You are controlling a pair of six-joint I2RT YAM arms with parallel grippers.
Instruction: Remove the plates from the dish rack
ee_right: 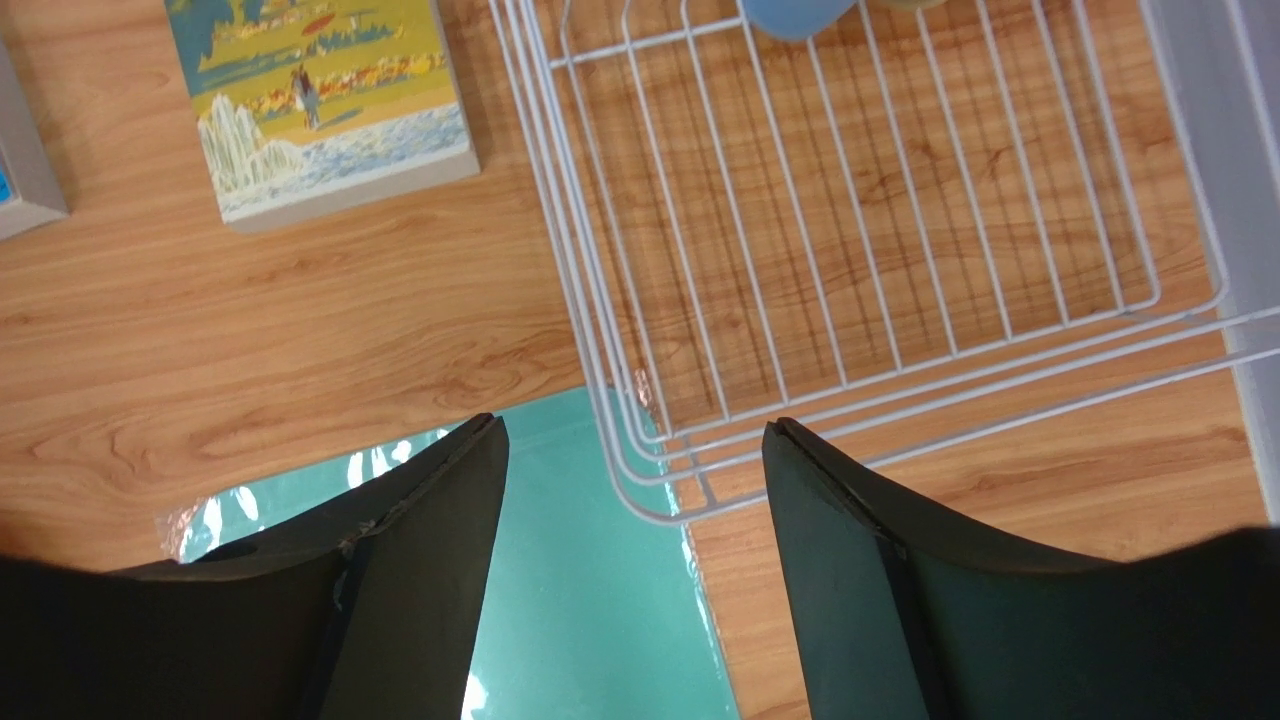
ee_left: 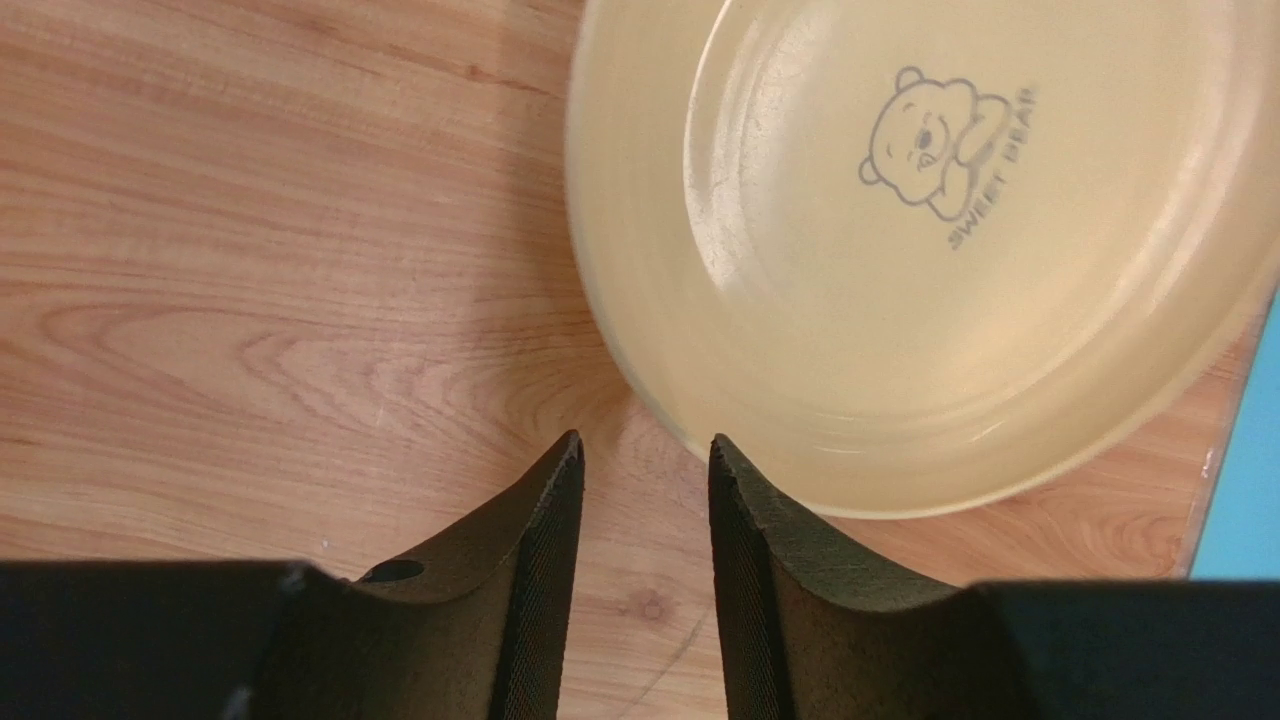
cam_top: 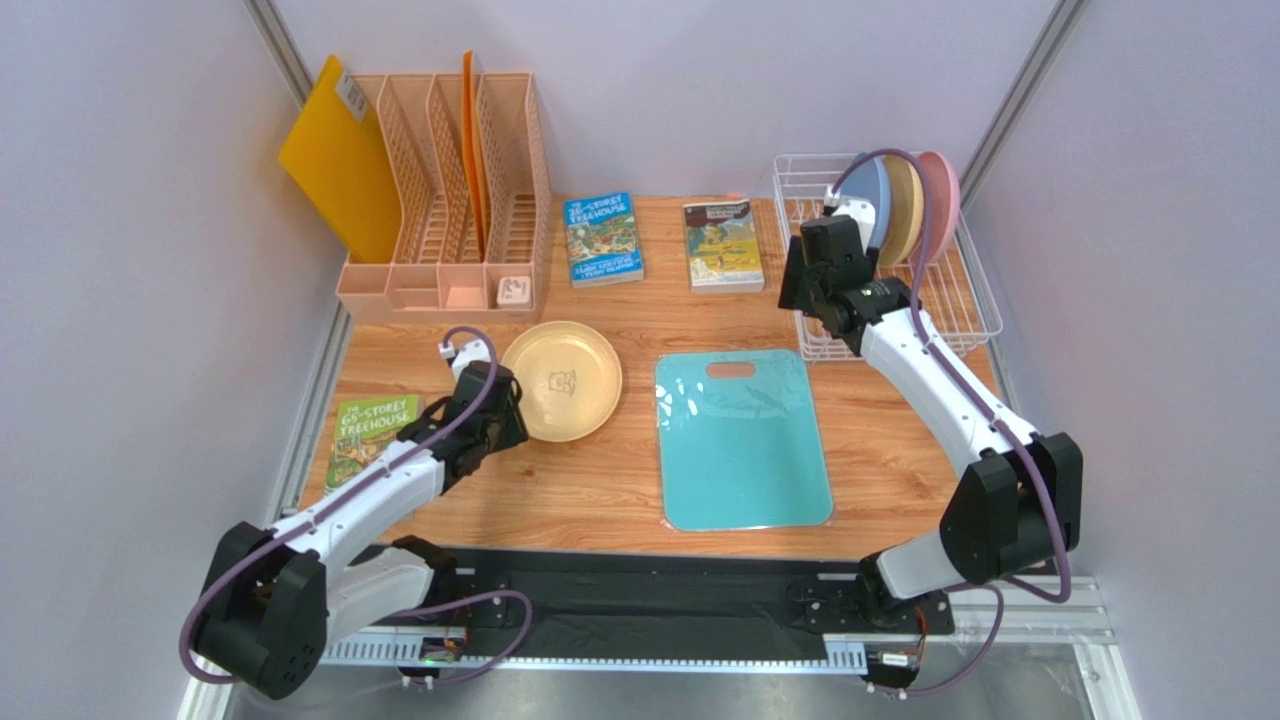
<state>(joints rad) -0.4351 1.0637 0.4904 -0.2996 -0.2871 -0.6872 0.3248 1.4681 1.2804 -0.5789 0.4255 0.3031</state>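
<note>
A cream-yellow plate (cam_top: 561, 380) with a bear logo lies flat on the wooden table, left of centre. My left gripper (cam_top: 508, 414) sits low at its left rim, open. In the left wrist view only bare wood shows between the fingers of the left gripper (ee_left: 643, 440), and the plate (ee_left: 917, 225) lies just beside the right fingertip. The white wire dish rack (cam_top: 962, 308) stands at the back right with grey-blue (cam_top: 861, 188), tan (cam_top: 902, 210) and pink (cam_top: 941, 195) plates upright in it. My right gripper (cam_top: 824, 285) hovers open over the near left corner of the rack (ee_right: 902, 225).
A teal cutting board (cam_top: 742, 438) lies centre, its corner under the rack's corner (ee_right: 586, 585). Two books (cam_top: 604, 237) (cam_top: 723, 245) lie at the back, another (cam_top: 368, 435) at the left edge. A peach file organizer (cam_top: 451, 195) stands back left.
</note>
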